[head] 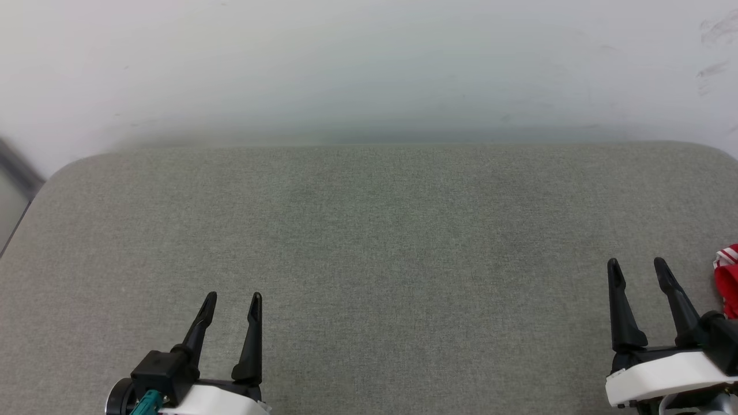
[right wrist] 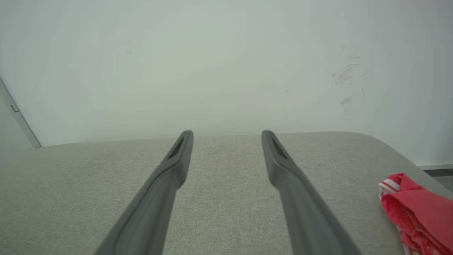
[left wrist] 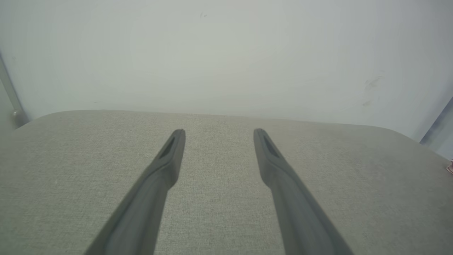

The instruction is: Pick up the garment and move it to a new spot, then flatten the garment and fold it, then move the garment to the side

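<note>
A bunched red garment (head: pixel 727 281) with a strip of red-white trim lies at the head view's right edge, mostly cut off; in the right wrist view the garment (right wrist: pixel 417 209) sits crumpled at the lower right of the cushion. My right gripper (head: pixel 639 268) stands open just left of it, not touching it, fingers empty. The same right gripper (right wrist: pixel 227 136) shows bare fabric between its fingers. At the lower left my left gripper (head: pixel 234 301) is open and empty over the surface, also seen as the left gripper (left wrist: pixel 218 134). The chest lettering is hidden.
A wide grey fabric surface (head: pixel 369 242) with rounded far corners spreads before me, backed by a white wall (head: pixel 369 63) with faint scuff marks at the upper right. A dark gap (head: pixel 14 167) shows beyond the surface's left corner.
</note>
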Controlling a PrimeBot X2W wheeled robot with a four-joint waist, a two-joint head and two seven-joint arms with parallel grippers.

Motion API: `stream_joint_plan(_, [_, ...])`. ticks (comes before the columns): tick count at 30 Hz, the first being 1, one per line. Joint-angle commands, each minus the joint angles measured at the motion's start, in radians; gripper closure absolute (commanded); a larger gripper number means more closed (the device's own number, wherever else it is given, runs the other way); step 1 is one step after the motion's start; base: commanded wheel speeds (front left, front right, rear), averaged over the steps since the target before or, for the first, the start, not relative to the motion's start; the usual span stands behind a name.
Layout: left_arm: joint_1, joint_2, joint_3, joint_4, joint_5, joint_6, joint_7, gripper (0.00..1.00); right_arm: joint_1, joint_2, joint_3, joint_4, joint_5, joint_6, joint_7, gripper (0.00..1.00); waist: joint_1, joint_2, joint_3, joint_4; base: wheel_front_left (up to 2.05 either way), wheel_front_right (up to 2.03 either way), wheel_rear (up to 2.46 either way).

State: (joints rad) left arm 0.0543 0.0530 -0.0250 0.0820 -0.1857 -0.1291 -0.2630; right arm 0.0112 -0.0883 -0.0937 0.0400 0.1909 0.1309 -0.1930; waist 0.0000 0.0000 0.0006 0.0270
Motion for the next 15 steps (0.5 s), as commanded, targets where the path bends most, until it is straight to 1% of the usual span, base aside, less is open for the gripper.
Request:
stream_joint_plan(1, [0.008,-0.001,-0.001,-0.010,0.004,-0.002,-0.002,0.00,-0.001,0.007,0.000,-0.004,-0.008,0.000,-0.002,0.00,0.0000,0.0000,0.000,0.000,0.00,0.00,0.00])
stream_joint_plan(15, [0.017,-0.002,0.011,-0.017,-0.016,-0.002,-0.002,0.00,0.009,0.018,0.004,-0.028,-0.014,0.000,0.009,0.00,0.0000,0.0000,0.001,-0.008,0.00,0.00,0.00])
